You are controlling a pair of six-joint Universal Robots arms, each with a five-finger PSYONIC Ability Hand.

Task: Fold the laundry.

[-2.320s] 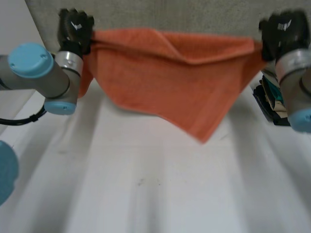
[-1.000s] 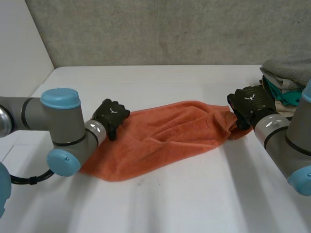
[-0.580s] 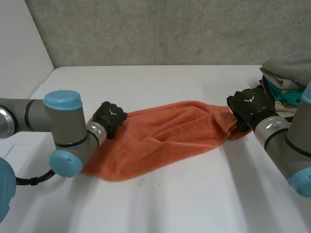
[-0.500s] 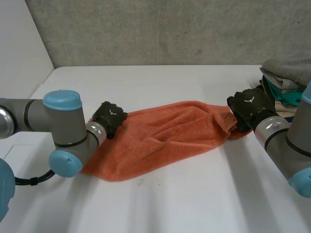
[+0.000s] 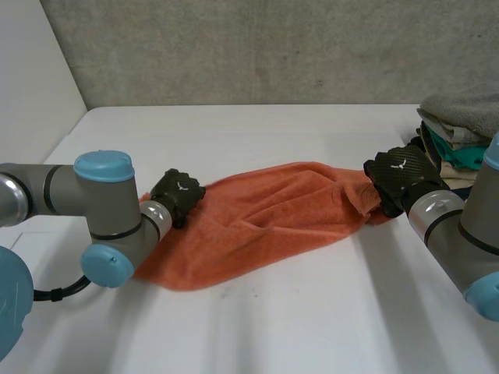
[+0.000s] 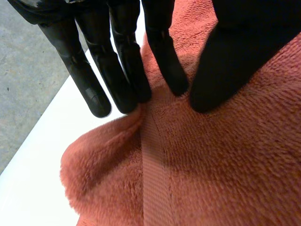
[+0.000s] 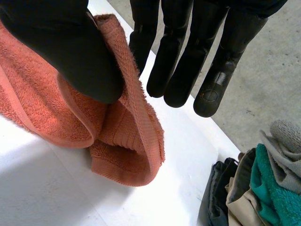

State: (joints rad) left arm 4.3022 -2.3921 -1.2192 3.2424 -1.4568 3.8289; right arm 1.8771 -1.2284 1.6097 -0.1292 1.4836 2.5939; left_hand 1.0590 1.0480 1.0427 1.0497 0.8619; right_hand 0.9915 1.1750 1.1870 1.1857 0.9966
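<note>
One towel, left hand, right hand

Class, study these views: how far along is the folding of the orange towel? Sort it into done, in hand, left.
Done: the orange towel lies on the table, stretched out but rumpled. In hand: the left hand and right hand each pinch an opposite end. Left: probably smoothing and every neat fold; none shows yet.
</note>
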